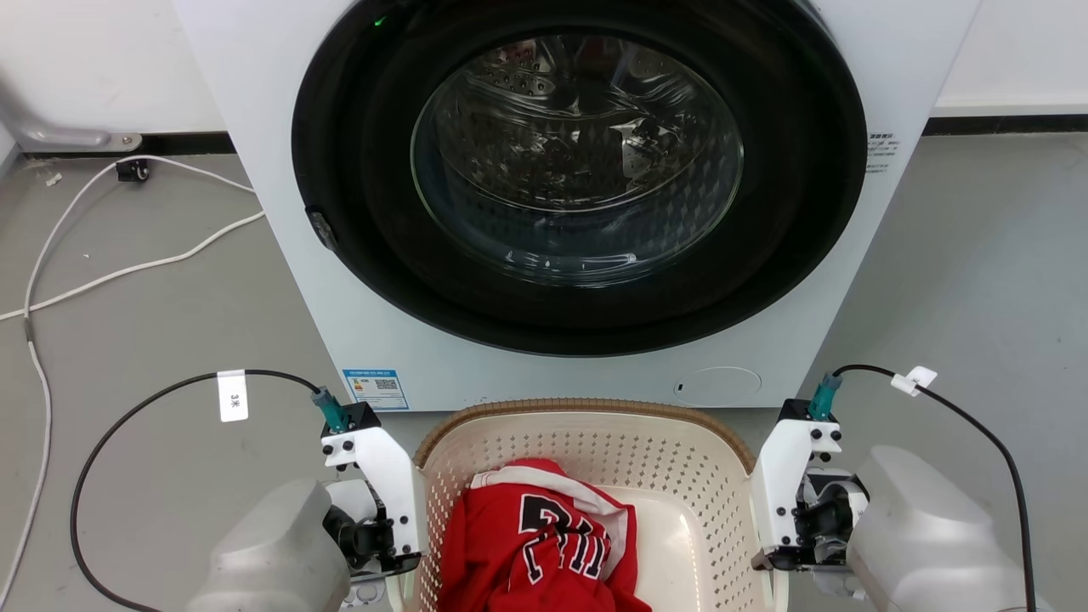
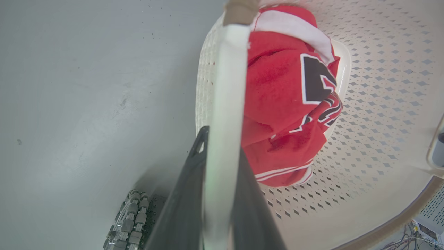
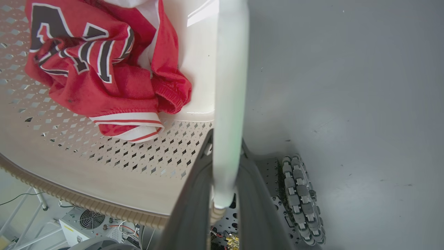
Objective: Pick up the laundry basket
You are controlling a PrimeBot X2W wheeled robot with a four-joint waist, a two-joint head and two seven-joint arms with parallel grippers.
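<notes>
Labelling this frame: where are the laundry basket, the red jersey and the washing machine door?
laundry basket [image 1: 586,406], head view, brown far rim.
red jersey [image 1: 484,552], head view, red cloth left of the lettering.
washing machine door [image 1: 578,161], head view, middle of the glass.

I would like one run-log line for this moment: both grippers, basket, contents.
left gripper: shut on laundry basket handle | right gripper: shut on opposite handle | basket contents: red jersey | position: before washing machine
</notes>
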